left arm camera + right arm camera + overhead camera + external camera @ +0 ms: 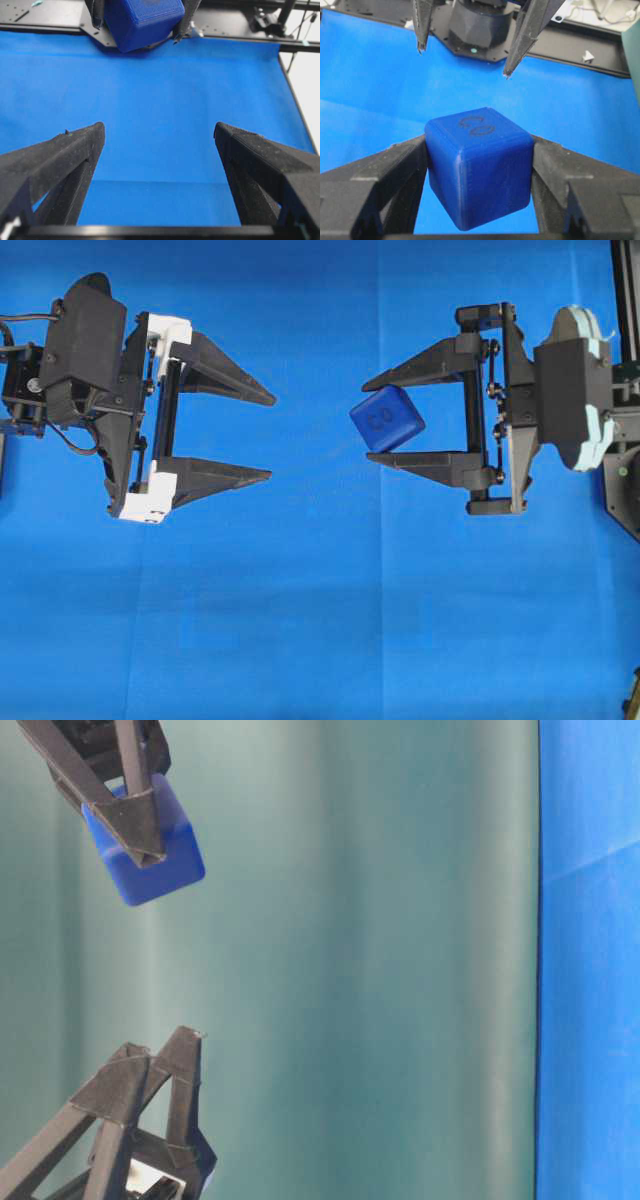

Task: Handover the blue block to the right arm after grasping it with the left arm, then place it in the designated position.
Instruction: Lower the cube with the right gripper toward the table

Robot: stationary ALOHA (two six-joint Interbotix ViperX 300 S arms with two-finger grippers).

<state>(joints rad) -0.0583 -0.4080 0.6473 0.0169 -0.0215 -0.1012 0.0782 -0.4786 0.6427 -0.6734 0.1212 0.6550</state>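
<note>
Overhead view looks straight down on both grippers. Table-level view sits close, turned sideways. Each wrist view looks forward along its own gripper toward the opposite gripper; all share the blue block (pixel 387 419).

blue block (pixel 387 418) dark blue, faint embossed mark on its top face | cloth (pixel 320 620) a brighter blue, plain, crossed by faint fold lines | left gripper (pixel 268 436) black fingers on white mounts | right gripper (pixel 377 420) black all over | backdrop (pixel 380 960) dull teal with soft vertical folds
</note>
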